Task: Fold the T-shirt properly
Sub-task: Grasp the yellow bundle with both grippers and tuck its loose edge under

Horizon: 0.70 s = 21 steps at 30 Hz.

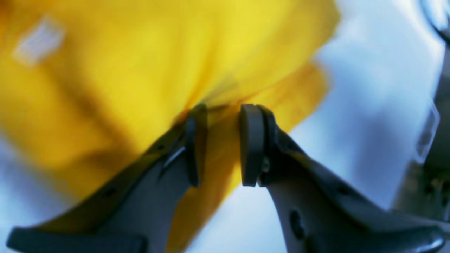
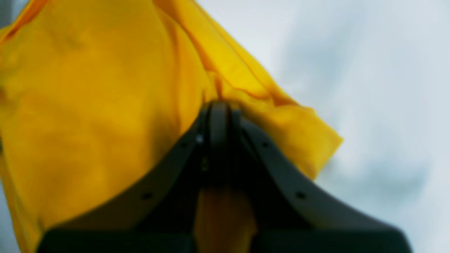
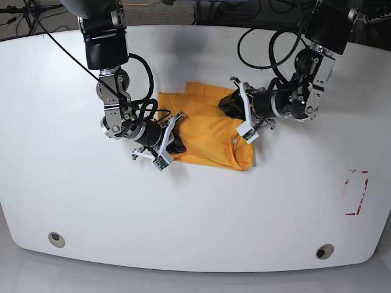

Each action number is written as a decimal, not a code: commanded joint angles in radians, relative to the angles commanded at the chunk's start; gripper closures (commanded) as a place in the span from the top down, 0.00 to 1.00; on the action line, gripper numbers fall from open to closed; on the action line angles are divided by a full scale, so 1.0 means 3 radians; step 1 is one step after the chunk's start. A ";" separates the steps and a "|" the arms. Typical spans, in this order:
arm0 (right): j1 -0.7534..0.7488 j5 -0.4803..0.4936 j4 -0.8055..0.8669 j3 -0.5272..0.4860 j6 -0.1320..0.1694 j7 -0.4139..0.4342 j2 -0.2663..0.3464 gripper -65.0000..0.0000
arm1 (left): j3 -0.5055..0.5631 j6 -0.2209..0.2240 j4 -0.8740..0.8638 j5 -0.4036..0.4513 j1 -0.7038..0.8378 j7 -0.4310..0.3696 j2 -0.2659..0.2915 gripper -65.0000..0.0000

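The T-shirt (image 3: 208, 125) lies bunched in the upper middle of the white table (image 3: 195, 213) in the base view, a mustard-yellow heap caught between the two arms, with one arm coming in from each side.

The right gripper (image 2: 218, 109) sits at the shirt's lower left edge in the base view. From its own wrist camera the two dark fingers (image 2: 211, 119) are pressed together with a fold of yellow cloth pinched at their tips; fabric spreads away to the upper left of that frame, and a loose hem flap hangs off to the right of the tips.

The left gripper (image 1: 223, 140) reaches in at the shirt's upper right side in the base view. In its wrist view the fingers (image 1: 251, 144) stand a little apart, and a gathered ridge of cloth runs down through the gap between them. The picture is too blurred to tell whether the pads actually press on the cloth. A pale patch (image 1: 38, 40) shows on the fabric in the upper left of that frame, too smeared to make out.

Near the right edge of the table in the base view there is a red outlined mark (image 3: 355, 192), well apart from the shirt.
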 joint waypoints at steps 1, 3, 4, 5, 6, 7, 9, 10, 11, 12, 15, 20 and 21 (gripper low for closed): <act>-0.0005 0.0000 0.0000 0.0000 0.0000 0.0000 0.0000 0.02 | -0.0056 0.0000 -0.0015 0.0010 0.0000 0.0000 -0.0020 0.23; -0.0026 0.0000 0.0000 0.0000 0.0000 0.0000 0.0005 0.02 | -0.0164 -0.0031 -0.0061 0.0015 0.0000 -0.0005 -0.0061 0.23; -0.0031 0.0000 0.0005 0.0000 0.0000 0.0000 0.0005 0.02 | -0.0225 -0.0051 -0.0102 0.0015 0.0000 -0.0005 -0.0092 0.23; -0.0031 0.0000 0.0005 0.0000 0.0000 0.0000 0.0005 0.02 | -0.0281 -0.0072 -0.0153 0.0015 -0.0005 -0.0005 -0.0118 0.23; -0.0036 0.0000 0.0005 0.0000 0.0000 0.0000 0.0010 0.02 | -0.0368 -0.0087 -0.0235 0.0015 -0.0010 -0.0005 -0.0153 0.23; -0.0036 0.0000 0.0005 0.0000 0.0000 0.0000 0.0010 0.02 | -0.0435 -0.0097 -0.0302 0.0015 -0.0015 -0.0005 -0.0174 0.23; -0.0041 0.0000 0.0005 0.0000 0.0000 0.0000 0.0010 0.02 | -0.0542 -0.0113 -0.0440 0.0015 -0.0092 -0.0005 -0.0205 0.23; -0.0041 0.0000 0.0005 0.0000 0.0000 0.0000 0.0010 0.02 | -0.0573 -0.0113 -0.0496 0.0015 -0.0128 -0.0005 -0.0210 0.23; -0.0046 0.0000 0.0005 0.0000 0.0000 0.0000 0.0015 0.02 | -0.0614 -0.0113 -0.0563 0.0015 -0.0159 -0.0005 -0.0225 0.23; -0.0051 0.0000 0.0005 0.0000 0.0000 0.0000 0.0015 0.02 | -0.0634 -0.0113 -0.0588 0.0010 -0.0179 -0.0005 -0.0245 0.23; -0.0077 0.0000 0.0061 0.0000 0.0000 0.0000 0.0015 0.02 | -0.0685 -0.0143 -0.0619 -0.0010 -0.0215 0.0005 -0.0317 0.23; -0.0148 -0.0010 0.0425 0.0000 0.0000 -0.0097 -0.0005 0.03 | -0.0690 -0.0435 -0.0292 -0.0015 -0.0220 0.0026 -0.0307 0.23; -0.0153 -0.0015 0.0481 0.0000 0.0000 -0.0143 -0.0005 0.03 | -0.0680 -0.0465 -0.0230 -0.0015 -0.0215 0.0026 -0.0302 0.23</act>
